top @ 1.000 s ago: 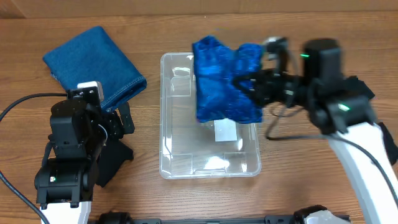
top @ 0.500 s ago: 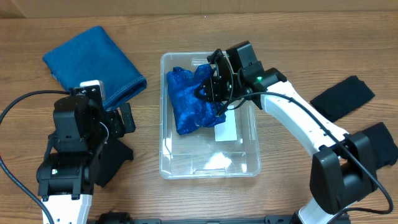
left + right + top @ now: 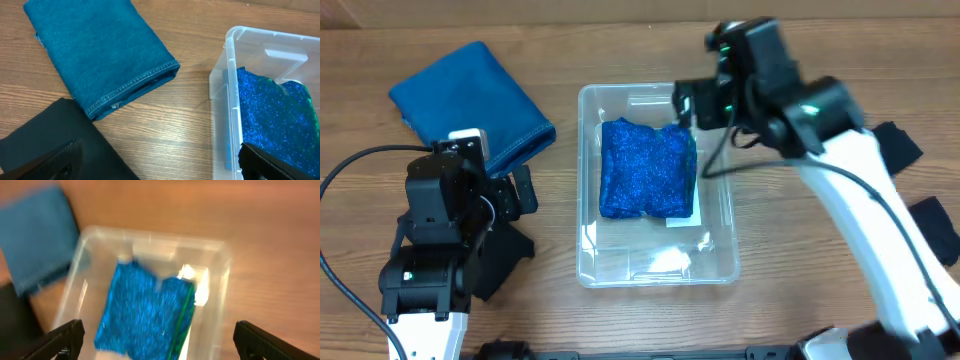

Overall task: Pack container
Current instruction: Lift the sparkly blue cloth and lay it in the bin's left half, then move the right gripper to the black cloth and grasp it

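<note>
The clear plastic container point(image 3: 720, 262) sits mid-table; it also shows in the left wrist view point(image 3: 222, 95) and the right wrist view point(image 3: 220, 260). A bright blue folded cloth point(image 3: 647, 168) lies inside it, also seen in the left wrist view point(image 3: 270, 110) and the right wrist view point(image 3: 140, 310). My right gripper point(image 3: 688, 103) is open and empty above the container's far end. My left gripper point(image 3: 520, 190) is open and empty, left of the container, over a black cloth point(image 3: 498, 255).
A folded denim-blue cloth point(image 3: 470, 100) lies at the far left, also in the left wrist view point(image 3: 100, 55). The black cloth also shows under my left gripper point(image 3: 55, 145). Two more black cloths point(image 3: 905, 140) lie at the right edge.
My right gripper let go of the bright blue cloth, which now lies flat in the container. The right arm came down a little and drew back toward the far end. The left arm stayed still.
</note>
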You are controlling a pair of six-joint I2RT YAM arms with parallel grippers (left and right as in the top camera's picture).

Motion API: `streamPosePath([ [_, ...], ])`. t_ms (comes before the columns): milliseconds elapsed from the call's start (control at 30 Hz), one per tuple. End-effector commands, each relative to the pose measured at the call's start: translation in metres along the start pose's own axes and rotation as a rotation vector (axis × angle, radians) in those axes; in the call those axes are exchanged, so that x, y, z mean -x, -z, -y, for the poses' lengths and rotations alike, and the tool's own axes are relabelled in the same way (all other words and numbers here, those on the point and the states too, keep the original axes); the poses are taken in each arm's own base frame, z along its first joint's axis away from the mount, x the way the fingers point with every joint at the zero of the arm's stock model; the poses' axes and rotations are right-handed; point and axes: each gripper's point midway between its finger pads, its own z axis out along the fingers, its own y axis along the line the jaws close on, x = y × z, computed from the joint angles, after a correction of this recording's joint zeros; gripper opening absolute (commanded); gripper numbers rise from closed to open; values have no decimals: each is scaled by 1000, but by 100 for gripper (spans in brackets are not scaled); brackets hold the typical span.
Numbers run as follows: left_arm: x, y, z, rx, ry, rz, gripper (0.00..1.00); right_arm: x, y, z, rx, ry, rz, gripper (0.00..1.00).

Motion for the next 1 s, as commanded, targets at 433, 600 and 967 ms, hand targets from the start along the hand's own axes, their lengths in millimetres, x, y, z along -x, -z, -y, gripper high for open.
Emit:
streamPosePath([
  [433,10,7,2,-3,4,30,100,-164,-30,396,-267,-1167,-164,100],
  [600,8,7,1,-2,4,22,100,-184,-66,411,-241,-1111,-139,100],
  [967,7,7,1,-1,4,18,100,-212,-130,405,-118,-1100,-227,96],
])
